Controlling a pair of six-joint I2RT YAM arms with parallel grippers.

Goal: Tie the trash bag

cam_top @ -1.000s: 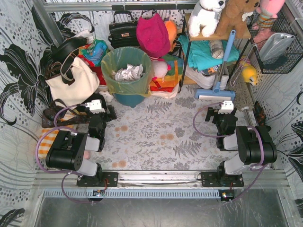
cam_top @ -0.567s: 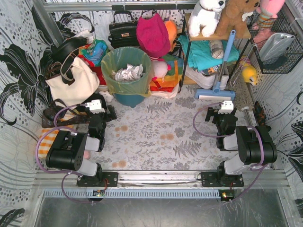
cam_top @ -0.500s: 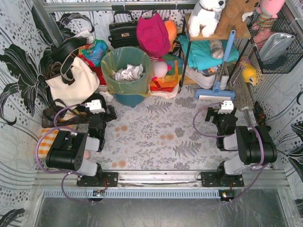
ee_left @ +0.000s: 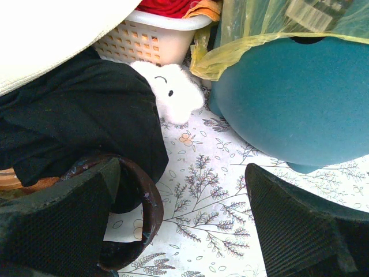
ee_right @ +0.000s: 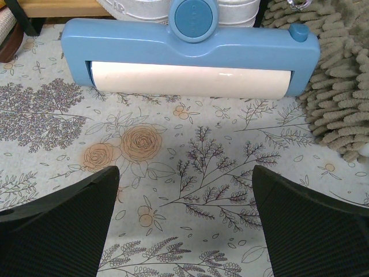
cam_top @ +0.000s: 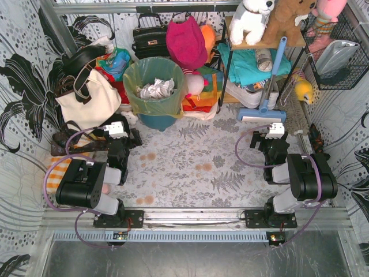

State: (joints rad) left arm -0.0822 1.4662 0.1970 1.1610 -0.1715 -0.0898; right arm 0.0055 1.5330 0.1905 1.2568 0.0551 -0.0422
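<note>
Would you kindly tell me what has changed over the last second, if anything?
Nothing visibly changed. The left gripper and right gripper are open and empty as before, both arms parked near the table edge, and the trash bag sits untouched in its bin.

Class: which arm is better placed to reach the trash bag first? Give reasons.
Left. The left gripper, open, is just short of the trash bag; the right gripper faces a blue roller mop.
</note>
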